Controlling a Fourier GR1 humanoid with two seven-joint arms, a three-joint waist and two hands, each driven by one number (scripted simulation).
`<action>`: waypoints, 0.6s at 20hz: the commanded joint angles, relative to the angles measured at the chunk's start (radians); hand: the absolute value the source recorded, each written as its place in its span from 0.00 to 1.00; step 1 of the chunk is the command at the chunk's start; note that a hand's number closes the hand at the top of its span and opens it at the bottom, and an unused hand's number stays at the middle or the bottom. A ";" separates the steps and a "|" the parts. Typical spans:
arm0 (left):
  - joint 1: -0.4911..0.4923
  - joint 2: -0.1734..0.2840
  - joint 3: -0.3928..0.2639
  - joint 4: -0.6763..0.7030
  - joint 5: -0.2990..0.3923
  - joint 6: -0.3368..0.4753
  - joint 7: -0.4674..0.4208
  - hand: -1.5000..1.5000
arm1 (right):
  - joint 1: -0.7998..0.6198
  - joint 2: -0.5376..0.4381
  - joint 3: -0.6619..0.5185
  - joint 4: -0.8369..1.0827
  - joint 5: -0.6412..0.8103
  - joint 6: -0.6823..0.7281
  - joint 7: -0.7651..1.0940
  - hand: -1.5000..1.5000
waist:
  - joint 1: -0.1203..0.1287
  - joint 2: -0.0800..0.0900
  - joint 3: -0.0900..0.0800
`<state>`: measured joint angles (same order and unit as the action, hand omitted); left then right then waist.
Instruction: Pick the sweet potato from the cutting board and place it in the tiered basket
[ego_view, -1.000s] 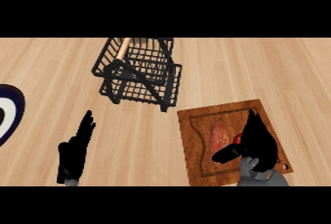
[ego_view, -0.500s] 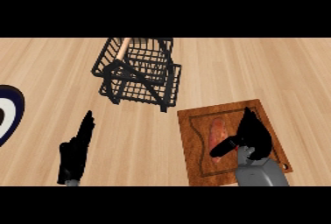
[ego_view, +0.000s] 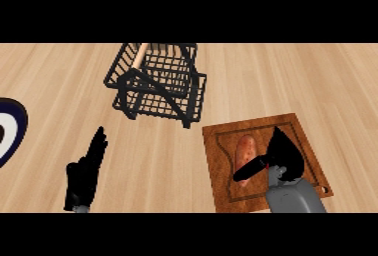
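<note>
Resting oblong sweet potato (ego_view: 246, 151), wooden cutting board (ego_view: 221, 137)

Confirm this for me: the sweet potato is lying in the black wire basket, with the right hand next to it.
Not quite. The head view shows the sweet potato lying on the cutting board, not in the basket. The right hand is indeed next to it.

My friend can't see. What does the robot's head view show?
The right hand reaches over a sweet potato on a cutting board. A black tiered basket stands behind, and the left hand rests open at the lower left.
</note>
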<state>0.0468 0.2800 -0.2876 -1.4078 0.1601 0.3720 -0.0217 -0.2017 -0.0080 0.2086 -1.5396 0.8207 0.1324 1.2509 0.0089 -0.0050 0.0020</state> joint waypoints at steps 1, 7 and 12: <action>-0.032 -0.025 0.001 0.033 0.001 0.012 0.052 0.50 | -0.001 0.008 0.040 0.053 -0.013 -0.024 0.237 0.00 | -0.006 0.006 -0.003; 0.016 0.007 0.020 0.036 -0.002 -0.018 0.012 0.50 | 0.015 0.007 0.091 0.079 -0.027 -0.111 0.237 1.00 | 0.000 0.006 -0.003; 0.002 -0.057 -0.001 0.062 -0.038 0.027 -0.003 0.50 | -0.008 0.007 0.135 0.074 -0.025 -0.118 0.231 1.00 | -0.003 0.006 -0.002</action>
<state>0.0453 0.2634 -0.2712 -1.3909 0.1503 0.3650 -0.0297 -0.1969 -0.0233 0.2753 -1.4933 0.8181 0.0691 1.2538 0.0041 -0.0117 -0.0041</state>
